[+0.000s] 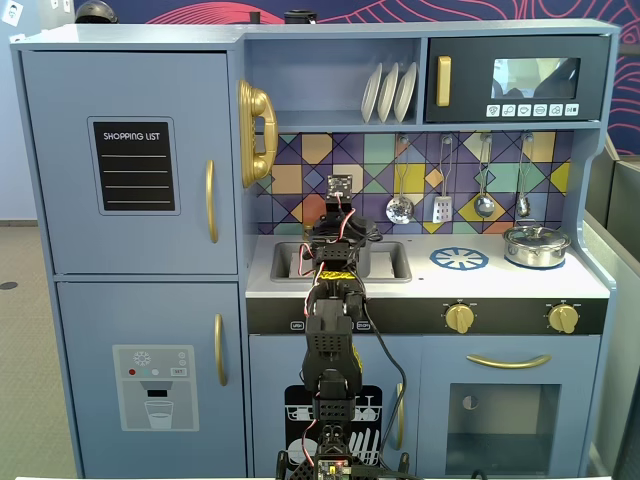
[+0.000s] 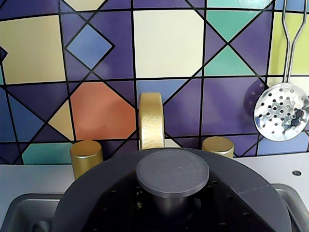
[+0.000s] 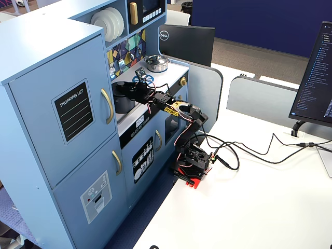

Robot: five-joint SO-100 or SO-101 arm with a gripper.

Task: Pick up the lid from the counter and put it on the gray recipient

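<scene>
One gripper (image 3: 123, 87) reached over the sink (image 1: 385, 262), its jaws around the lid's (image 2: 125, 203) knob (image 2: 172, 173). Directly below the jaws sat the gray recipient (image 3: 123, 102).

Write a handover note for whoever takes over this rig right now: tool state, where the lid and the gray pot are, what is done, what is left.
Tool: extended over the sink area of the toy kitchen; its fingers are visible at the bottom of the wrist view, around the lid's knob, but whether they are open or shut on it cannot be told.
Flat round matte dark-gray lid with central knob: fills the bottom of the wrist view, right below the camera, in front of the gold faucet.
Matte dark-gray cylindrical pot: stands in the sink area, with the lid apparently on top.
Done: the lid looks placed on the pot, though seating is not confirmed.
Left: verify seating, release the knob if it is held, retract the arm.
</scene>
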